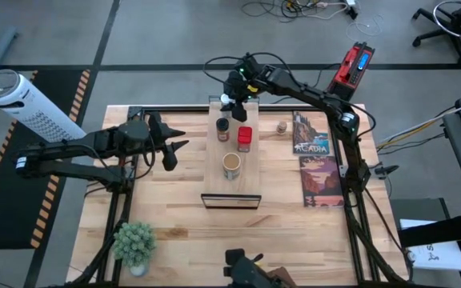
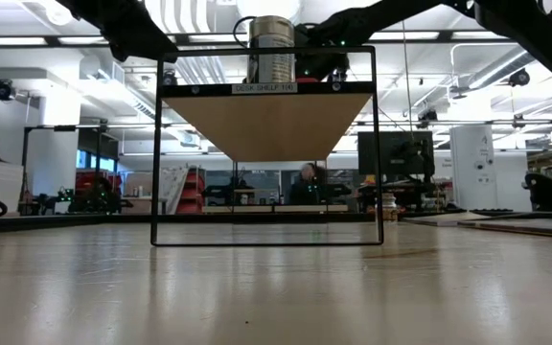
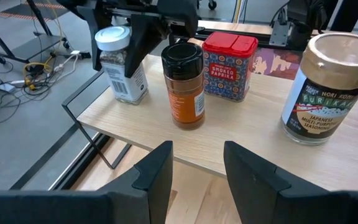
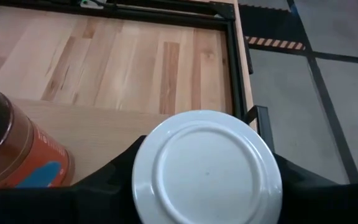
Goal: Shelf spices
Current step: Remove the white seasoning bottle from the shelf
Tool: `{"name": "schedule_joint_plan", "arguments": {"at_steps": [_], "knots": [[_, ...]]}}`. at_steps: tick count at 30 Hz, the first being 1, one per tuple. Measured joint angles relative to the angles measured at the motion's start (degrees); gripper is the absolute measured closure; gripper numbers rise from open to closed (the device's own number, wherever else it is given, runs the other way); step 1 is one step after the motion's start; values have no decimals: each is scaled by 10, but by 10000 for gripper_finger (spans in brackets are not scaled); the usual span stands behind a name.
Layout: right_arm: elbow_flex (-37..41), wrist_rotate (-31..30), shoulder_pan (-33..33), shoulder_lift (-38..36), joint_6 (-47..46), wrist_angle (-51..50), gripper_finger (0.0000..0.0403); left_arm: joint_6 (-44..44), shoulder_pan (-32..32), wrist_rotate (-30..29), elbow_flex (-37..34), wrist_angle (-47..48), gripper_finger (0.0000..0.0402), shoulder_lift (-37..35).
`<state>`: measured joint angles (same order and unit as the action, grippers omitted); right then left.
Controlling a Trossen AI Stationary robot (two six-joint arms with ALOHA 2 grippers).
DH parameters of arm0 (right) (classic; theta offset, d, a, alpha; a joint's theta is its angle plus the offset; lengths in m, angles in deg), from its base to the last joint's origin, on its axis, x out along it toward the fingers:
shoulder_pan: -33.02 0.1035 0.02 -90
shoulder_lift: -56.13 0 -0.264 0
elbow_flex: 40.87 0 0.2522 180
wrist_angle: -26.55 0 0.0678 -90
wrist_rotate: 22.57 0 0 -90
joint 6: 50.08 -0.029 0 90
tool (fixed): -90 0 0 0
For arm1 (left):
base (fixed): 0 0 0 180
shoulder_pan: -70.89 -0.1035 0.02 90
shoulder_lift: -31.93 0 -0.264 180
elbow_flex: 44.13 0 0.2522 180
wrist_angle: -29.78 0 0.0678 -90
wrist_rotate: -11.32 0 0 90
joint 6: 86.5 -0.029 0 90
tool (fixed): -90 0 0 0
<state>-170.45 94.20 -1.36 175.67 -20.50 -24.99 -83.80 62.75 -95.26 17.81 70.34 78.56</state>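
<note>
From the table-level camera, the shelf (image 2: 266, 125) was seen only from below, as a pale underside in a thin black frame, and just the tan-topped round jar (image 2: 272, 50) stood out above its labelled front edge; the other spices were hidden behind it.

The left wrist view showed all four on the board. Nearest to the left gripper (image 3: 197, 177), whose dark fingers stood apart with nothing between them, was the dark black-lidded jar (image 3: 184, 84) with orange powder. The red tin (image 3: 229, 58), marked smoked paprika, stood just behind it, and the tan-topped jar, marked furikake, was partly cut off at the picture edge. The white-capped jar (image 3: 120, 62) stood close to the corner of the shelf, and the right gripper (image 3: 148, 28) was clamped on it from above.

In the right wrist view the white cap (image 4: 207, 168) filled the space between the dark fingers, so the jar body was hidden.

From above, the left gripper hovered over bare tabletop (image 1: 174, 208) beside the shelf, not touching it. The front end of the board was free. Farther right lay two flat printed game boxes (image 1: 310, 136) and a small brown object (image 1: 282, 126), too small to identify.
</note>
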Motion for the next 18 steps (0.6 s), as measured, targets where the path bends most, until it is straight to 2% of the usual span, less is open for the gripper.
{"name": "schedule_joint_plan", "arguments": {"at_steps": [6, 18], "knots": [[0, 0, -6, -36, 3, -3, 221, 0, 0, 0, 0, 0, 269, 0], [0, -13, -42, -119, 11, -90, 221, 9, 0, 1, 0, 3, 269, 0]]}}
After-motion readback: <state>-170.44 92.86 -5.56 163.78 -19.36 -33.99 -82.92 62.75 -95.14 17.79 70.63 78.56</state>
